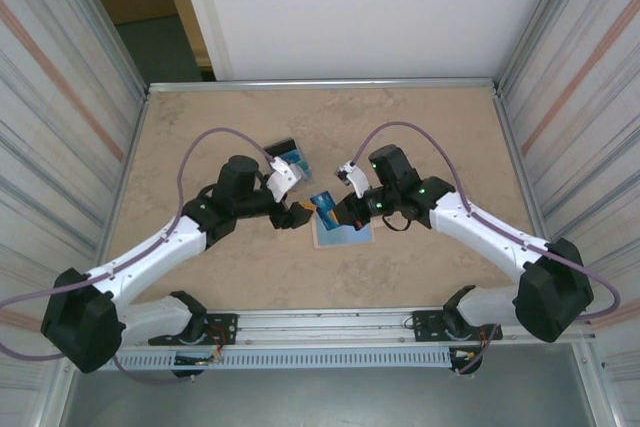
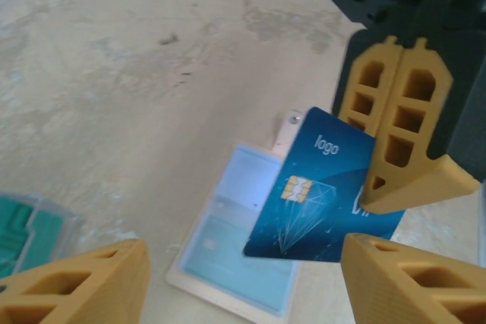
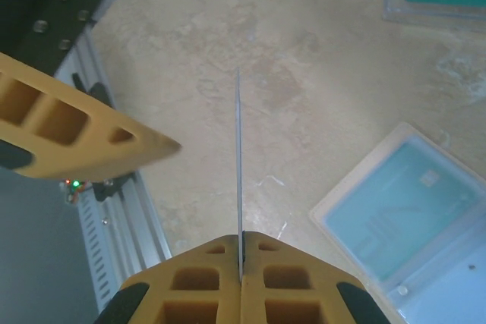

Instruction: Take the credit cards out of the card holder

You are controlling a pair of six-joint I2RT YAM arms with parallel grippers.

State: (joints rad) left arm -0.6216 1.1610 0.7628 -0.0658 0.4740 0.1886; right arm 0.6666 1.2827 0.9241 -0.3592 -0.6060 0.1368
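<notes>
Right claw [image 3: 240,244]: clenched on one blue card [image 2: 323,187], fingertips pressed flat together over the card's right side as seen from the left wrist. The card is off the table [image 1: 200,137] and tilted, with its chip and "logo" print facing that camera. In the right wrist view it is edge-on, a thin vertical line rising from the closed fingertips.

Left claw [image 2: 244,271]: released, fingers spread wide either side of the card's lower edge. No contact visible.

Card holder [image 2: 243,180]: lies open on the table under the card, pale blue faces up, centre of the top view.

Clear case [image 1: 290,160]: teal and blue inside, up and left of the holder, apart from it.
</notes>
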